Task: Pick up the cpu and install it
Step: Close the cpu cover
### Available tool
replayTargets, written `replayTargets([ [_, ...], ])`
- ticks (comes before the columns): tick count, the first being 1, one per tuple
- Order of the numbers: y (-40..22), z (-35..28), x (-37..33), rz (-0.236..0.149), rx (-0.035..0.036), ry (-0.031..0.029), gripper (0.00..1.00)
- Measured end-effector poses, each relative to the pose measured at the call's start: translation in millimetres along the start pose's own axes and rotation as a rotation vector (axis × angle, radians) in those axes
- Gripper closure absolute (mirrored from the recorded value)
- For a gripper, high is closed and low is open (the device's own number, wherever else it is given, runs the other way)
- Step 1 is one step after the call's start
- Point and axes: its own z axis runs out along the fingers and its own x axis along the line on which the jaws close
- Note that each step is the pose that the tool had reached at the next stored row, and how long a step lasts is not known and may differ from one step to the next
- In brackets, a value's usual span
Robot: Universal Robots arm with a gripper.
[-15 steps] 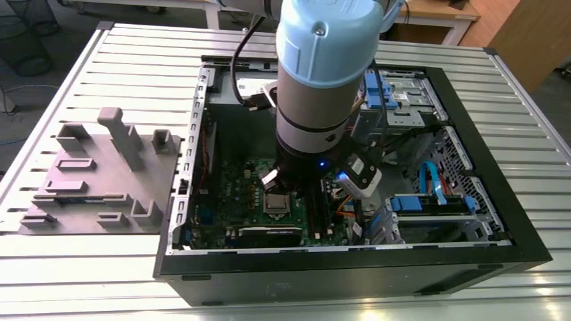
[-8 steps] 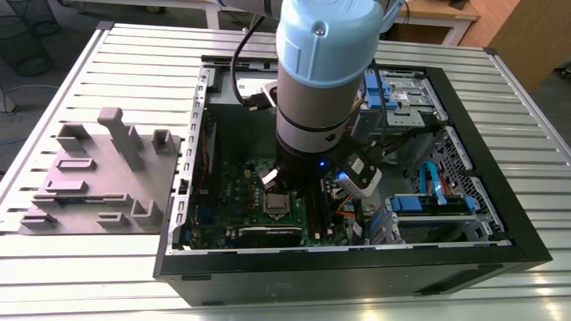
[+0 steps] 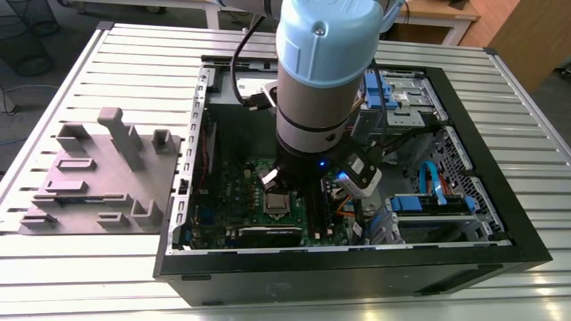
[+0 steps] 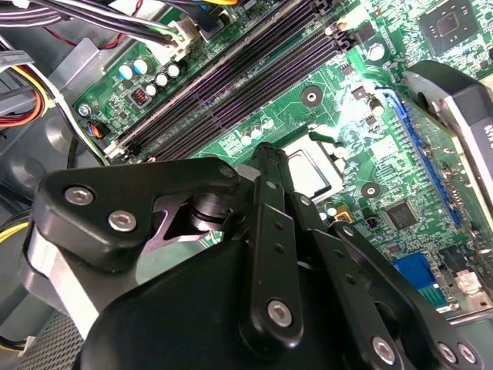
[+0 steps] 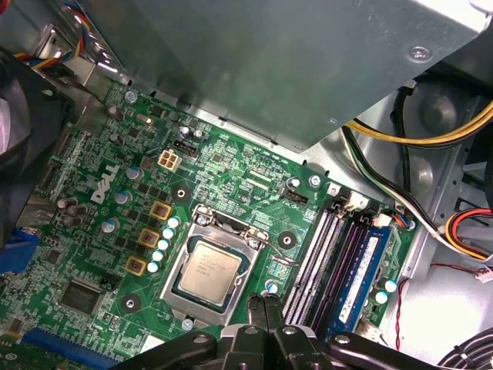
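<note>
In the exterior view the arm (image 3: 317,80) runs off the picture's far edge. It stands in front of the middle of the motherboard (image 3: 234,184) and covers the far side of the socket frame (image 3: 277,202), and a silver CPU can be seen inside the frame there. In the first wrist view the gripper (image 5: 266,304) is cut off by the picture's edge, leaving its fingertips and the tops of its black links. A grey metal panel (image 5: 293,62) hides the board beyond it. In the second wrist view the gripper's links cover most of the socket frame, leaving one corner in sight.
</note>
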Motion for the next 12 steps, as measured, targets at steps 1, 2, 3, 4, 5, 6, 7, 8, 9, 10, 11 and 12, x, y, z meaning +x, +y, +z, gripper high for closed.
replayTargets([
  [1,0.1,0.0,0.0,0.0,0.0,0.0,0.89],
  [2,1.1,0.1,-0.4,0.0,0.0001,0.0001,0.89],
  [3,2.4,0.2,-1.0,0.0,0.0,0.0,0.89],
  [4,3.8,0.5,-1.7,0.0,0.0,-0.0001,0.89],
  [5,5.4,0.6,-2.3,0.0,0.0001,0.0,0.89],
  [6,7.2,0.9,-3.1,0.0,0.0,0.0,0.89],
  [7,9.3,1.1,-4.0,0.0,0.0001,0.0001,0.89],
  [8,11.9,1.5,-5.2,0.0,0.0,0.0,0.89],
  [9,14.4,1.9,-6.3,0.0,0.0,0.0,0.89],
  [10,16.9,2.2,-7.4,0.0,0.0,0.0,0.89],
  [11,19.3,2.4,-8.4,0.0,0.0002,0.0002,0.89],
  [12,21.7,2.8,-9.4,0.0,0.0,0.0,0.89],
])
